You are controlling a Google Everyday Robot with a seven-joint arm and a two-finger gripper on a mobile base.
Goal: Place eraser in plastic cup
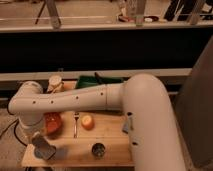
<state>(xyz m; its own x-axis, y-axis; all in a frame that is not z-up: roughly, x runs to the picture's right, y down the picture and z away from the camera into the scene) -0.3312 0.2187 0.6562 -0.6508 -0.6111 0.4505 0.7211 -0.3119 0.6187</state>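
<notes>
My white arm reaches from the right across the wooden table [75,156] to its front left corner. The gripper [41,142] hangs down there, right over a pale blue-grey shape [48,152] that looks like the plastic cup; I cannot tell whether they touch. The red bowl [53,125] stands just behind it. A blue-grey block [127,125], possibly the eraser, lies at the right and is partly hidden by the arm. I cannot tell whether the gripper holds anything.
A small dark round cup [98,149] stands at the front middle. An orange ball-like thing [87,121] and a thin utensil [76,125] lie mid-table. A green tray [97,82] and a tan cup [55,83] stand at the back. A dark counter rises behind.
</notes>
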